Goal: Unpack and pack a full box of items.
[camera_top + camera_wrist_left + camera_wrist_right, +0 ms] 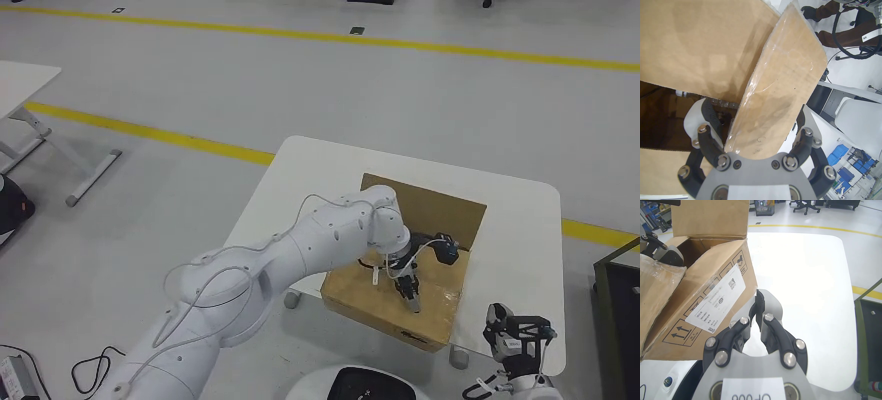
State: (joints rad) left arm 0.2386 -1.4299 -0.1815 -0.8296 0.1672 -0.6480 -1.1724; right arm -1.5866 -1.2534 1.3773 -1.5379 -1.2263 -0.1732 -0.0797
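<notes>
Top view: the box [440, 315] sits at the near edge of the surface [520, 230], its far flap [440, 212] standing up. The left gripper [408, 290] hangs over the opening. The right gripper [517, 335] is by the near right corner, apart from the box, so the right side of the surface is free for setting things down.

Left wrist view: the jaws are apart, astride a taped flap [783, 75], with one finger [710, 113] inside the box and the other outside. This is likely a stance for folding the flap back. In the dark below are what look like clear bottle tops [723, 103], so the items appear to be in the box. Room between the flaps is tight.

Right wrist view: the jaws are together on nothing, just beside the box's lower corner, probably parked out of the way. Bare surface runs to the far edge.
</notes>
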